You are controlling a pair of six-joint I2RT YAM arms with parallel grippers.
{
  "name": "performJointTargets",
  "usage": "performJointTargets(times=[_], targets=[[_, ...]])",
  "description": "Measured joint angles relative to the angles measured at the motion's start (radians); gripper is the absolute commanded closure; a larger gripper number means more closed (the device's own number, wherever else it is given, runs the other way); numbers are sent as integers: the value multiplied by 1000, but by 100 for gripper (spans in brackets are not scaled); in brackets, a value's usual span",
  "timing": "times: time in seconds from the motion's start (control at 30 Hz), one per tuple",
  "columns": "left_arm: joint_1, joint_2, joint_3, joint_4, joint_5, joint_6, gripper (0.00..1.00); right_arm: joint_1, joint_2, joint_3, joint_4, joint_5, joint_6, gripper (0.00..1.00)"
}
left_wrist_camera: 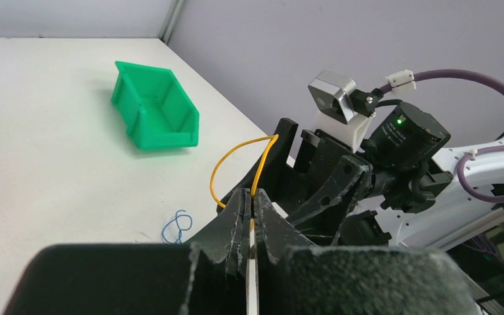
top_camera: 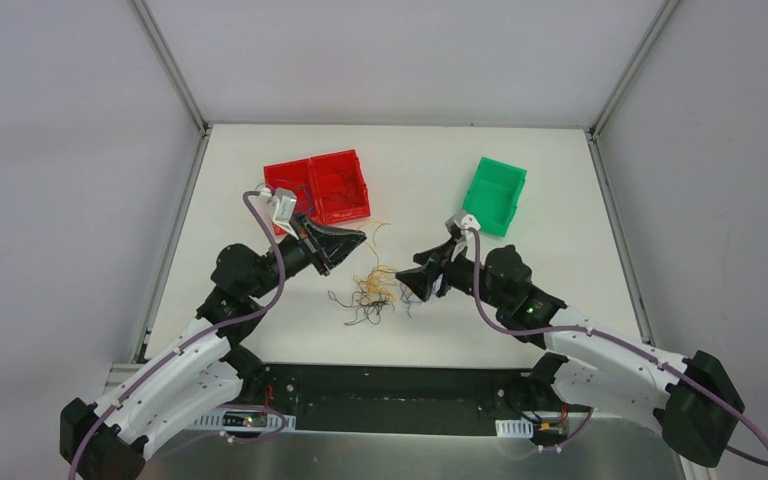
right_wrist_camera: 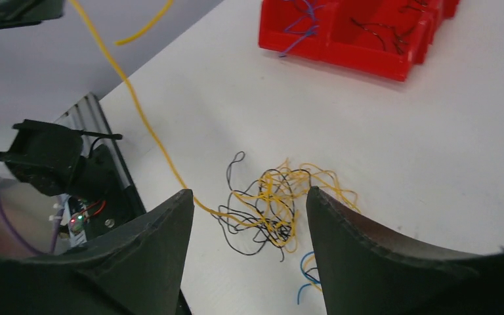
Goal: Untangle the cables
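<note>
Many hair-thin cables (top_camera: 368,296) lie tangled at the centre of the table (top_camera: 560,200), limp and featherlight. The left gripper (left_wrist_camera: 252,203) pinches one yellow wire (left_wrist_camera: 236,146); the right gripper (right_wrist_camera: 248,193) gapes above them. Loose ends look easiest to nip.

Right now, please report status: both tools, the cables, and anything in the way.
Left tool shut on one yellow wire, lifted. Right tool open above the tangle. Tangle knotted on table. Held wire passes beside right tool.
</note>
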Motion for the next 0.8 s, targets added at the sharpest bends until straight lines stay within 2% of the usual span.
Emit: performJointTargets(times=[0.13, 0.23, 0.27, 0.33, 0.4, 0.43, 0.47, 0.6, 0.67, 0.73, 0.8], targets=[[0, 16, 2, 23, 26, -14, 100, 18, 10, 0, 31, -113, -7, 33], [0, 23, 3, 30, 42, -18, 100, 50, 48, 5, 27, -135, -22, 36], [0, 26, 3, 34, 43, -20, 100, 58, 61, 9, 23, -136, -25, 39], [0, 29, 3, 39, 46, -26, 100, 69, 92, 21, 11, -135, -27, 54], [0, 33, 3, 45, 46, -30, 100, 73, 124, 41, -1, -134, -28, 77], [0, 36, 3, 48, 46, -33, 100, 73, 136, 50, -4, -134, -31, 96], [0, 41, 3, 51, 45, -35, 100, 74, 149, 60, -7, -132, -26, 100], [0, 103, 13, 37, -17, -36, 98, 76, 162, 77, -12, -101, 11, 100], [0, 160, 27, 5, -78, -36, 75, 72, 146, 75, -11, -80, 43, 100], [2, 222, 47, -24, -102, -35, 40, 59, 114, 69, -7, -68, 74, 100], [2, 321, 95, -64, -96, -31, 11, 31, 67, 54, 0, -58, 117, 100]])
